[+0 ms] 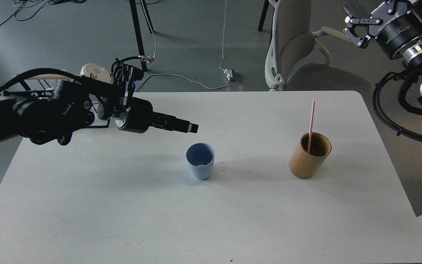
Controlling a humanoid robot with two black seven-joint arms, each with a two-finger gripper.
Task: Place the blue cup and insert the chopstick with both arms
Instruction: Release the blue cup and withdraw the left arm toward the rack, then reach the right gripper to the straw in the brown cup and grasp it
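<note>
The blue cup stands upright and free on the white table, near the middle. The pink-red chopstick stands leaning in a tan wooden cylinder at the right of the table. My left gripper hovers above and behind the cup, pointing right and holding nothing; it is seen side-on, so its fingers cannot be told apart. My right gripper is high at the far right, off the table, with its fingers spread and empty.
A grey office chair stands behind the table's far edge. A black wire rack with a white mug sits at the back left behind my left arm. Cables lie on the floor.
</note>
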